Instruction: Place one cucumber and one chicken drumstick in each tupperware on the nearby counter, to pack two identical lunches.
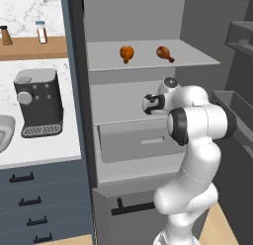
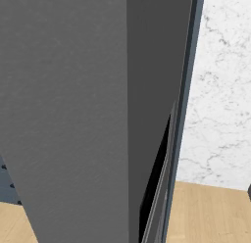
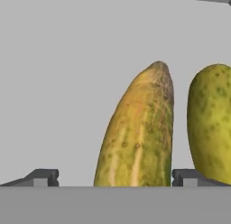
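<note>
Cucumbers fill the hand view: one yellow-green cucumber [image 3: 137, 133] stands lengthwise between the two dark finger tips, and a second, greener cucumber [image 3: 210, 123] lies just beside it at 3 o'clock. The gripper [image 3: 115, 178] has its fingers spread wide, one tip at 7 o'clock and the other at 5 o'clock of that view, straddling the base of the nearer cucumber; whether they touch it cannot be told. Behind both lies a plain grey shelf surface.

In the left base view the white arm [image 1: 195, 155] rises from 5 o'clock and reaches into an open fridge [image 1: 138, 31] with grey shelves. On the upper shelf, at about 12 o'clock, sit two chicken drumsticks: one chicken drumstick [image 1: 127, 53] on the left and another drumstick [image 1: 165, 53] to its right, well apart from each other. The arm's wrist is at the shelf below them, above a grey drawer [image 1: 136, 140].

At 9 o'clock of that view the white counter [image 1: 54, 147] carries a dark coffee machine [image 1: 38, 102], and a light-grey rounded rim [image 1: 5, 130] shows at the frame's edge at 9 o'clock; what it belongs to cannot be told. Dark blue-grey drawers with black handles lie under the counter at 7 o'clock. A brown wall shelf [image 1: 29, 47] at 10 o'clock holds two small bottles.

The right base view shows a grey door panel [image 2: 73, 114] close up, with marble wall at 2 o'clock.
</note>
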Robot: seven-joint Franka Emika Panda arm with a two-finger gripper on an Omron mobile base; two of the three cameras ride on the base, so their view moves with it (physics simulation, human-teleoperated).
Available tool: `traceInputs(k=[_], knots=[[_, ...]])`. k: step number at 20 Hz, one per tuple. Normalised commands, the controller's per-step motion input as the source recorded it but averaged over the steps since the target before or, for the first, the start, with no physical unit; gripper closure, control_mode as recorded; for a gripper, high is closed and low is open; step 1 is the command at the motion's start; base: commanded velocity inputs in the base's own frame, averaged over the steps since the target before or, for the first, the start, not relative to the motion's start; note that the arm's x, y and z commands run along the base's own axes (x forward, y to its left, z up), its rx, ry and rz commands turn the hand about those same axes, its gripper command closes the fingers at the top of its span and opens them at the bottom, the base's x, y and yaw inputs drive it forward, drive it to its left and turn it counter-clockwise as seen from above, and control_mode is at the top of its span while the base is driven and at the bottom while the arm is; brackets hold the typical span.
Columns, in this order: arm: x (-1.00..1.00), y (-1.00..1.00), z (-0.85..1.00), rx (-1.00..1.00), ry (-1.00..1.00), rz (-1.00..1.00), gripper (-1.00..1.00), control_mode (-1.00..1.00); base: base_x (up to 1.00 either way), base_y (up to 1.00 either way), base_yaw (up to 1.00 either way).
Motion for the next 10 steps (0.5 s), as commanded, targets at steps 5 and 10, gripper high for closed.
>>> traceInputs(k=[5,10], knots=[[0.24,-0.08,-0.32,0.0,0.0,0.0,-1.0,-1.0,0.0,0.0,0.0],[0.03,-0.01,-0.59,0.0,0.05,0.0,1.0,-1.0,0.0,0.0,0.0]])
